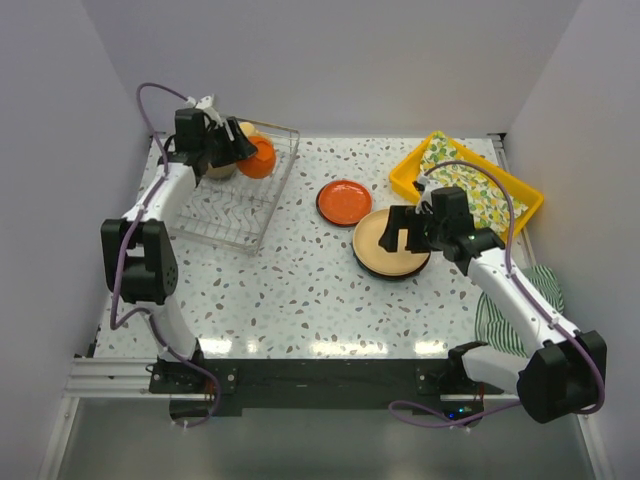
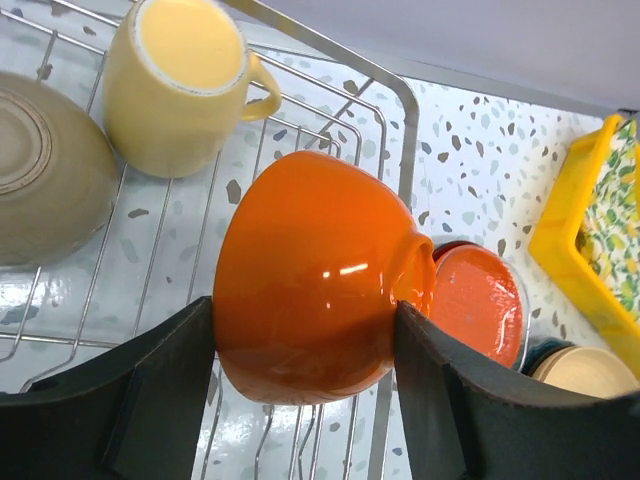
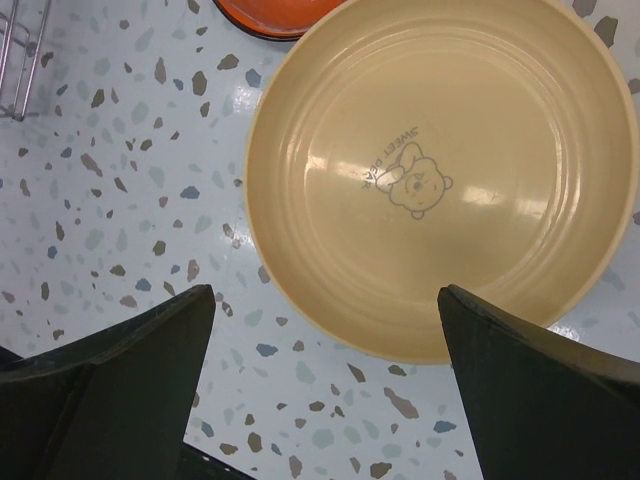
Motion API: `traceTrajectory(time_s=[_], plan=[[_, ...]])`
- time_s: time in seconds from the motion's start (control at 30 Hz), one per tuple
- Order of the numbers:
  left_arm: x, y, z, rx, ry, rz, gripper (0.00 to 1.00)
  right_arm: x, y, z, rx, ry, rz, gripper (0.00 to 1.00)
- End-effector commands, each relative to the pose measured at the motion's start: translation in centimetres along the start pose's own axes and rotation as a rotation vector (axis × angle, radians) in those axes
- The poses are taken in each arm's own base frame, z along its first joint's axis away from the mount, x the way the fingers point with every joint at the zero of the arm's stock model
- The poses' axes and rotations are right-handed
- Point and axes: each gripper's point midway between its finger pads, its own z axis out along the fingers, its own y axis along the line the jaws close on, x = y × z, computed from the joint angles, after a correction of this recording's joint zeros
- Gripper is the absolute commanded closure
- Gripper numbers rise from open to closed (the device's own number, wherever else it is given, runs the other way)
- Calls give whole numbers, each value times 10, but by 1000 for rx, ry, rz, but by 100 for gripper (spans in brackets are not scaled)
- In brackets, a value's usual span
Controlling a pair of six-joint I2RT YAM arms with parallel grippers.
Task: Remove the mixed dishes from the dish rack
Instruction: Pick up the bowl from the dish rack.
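- Progress, judged by where things lay: partway through, some of the visible dishes out.
- Out on the counter [image 1: 300, 290], right of the dish rack [image 1: 225, 212]: an orange plate [image 1: 344, 202] and, just beside it on the near side, a cream plate stacked on a dark plate. All lay flat and upright.
- In hand: the left pincer [image 2: 305, 345] was clenched on an orange mug [image 2: 315, 270], one finger pressed to each side. The mug was tipped on its side and held above the rack's far right corner, not yet past the rim.
- Left in the rack: a cream mug [image 2: 185, 85] standing upside down at the far end, and a taupe dish [image 2: 45, 170] next to it, underside showing. Whether that one was a plate or a shallow bowl could not be told.
- The right pincer [image 3: 325, 300] hung released, jaws wide, well above the cream plate and gripping nothing.
- A yellow tray [image 1: 410, 175] with a lemon-print cloth sat at the far right, no dishes seen in it.
- Outstanding, as I read it: set the orange mug down on the counter, then fetch the cream mug and the taupe dish.
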Motion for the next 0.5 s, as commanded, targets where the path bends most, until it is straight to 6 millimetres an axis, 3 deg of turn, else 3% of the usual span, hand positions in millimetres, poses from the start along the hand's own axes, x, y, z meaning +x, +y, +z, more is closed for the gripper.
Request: traceTrajectory(time_s=[0.0,0.13,0.37,0.4,0.47], plan=[[-25,-44,-38,18,-116,307,90,-34,19,-12,-67,-102,-27,2],[-19,-79,-53,13,-147,484,91,-47,22,-16,-65,-136,-30,2],[-4,-110,-75,6,-168,713,92,-67,33,-18,-101,-192,20,2],[4,-122,-78,20,-169,751,92,-68,33,-17,-104,-195,24,2],[11,-125,-80,-6,-171,821,93,-71,35,-16,-106,-201,38,2]])
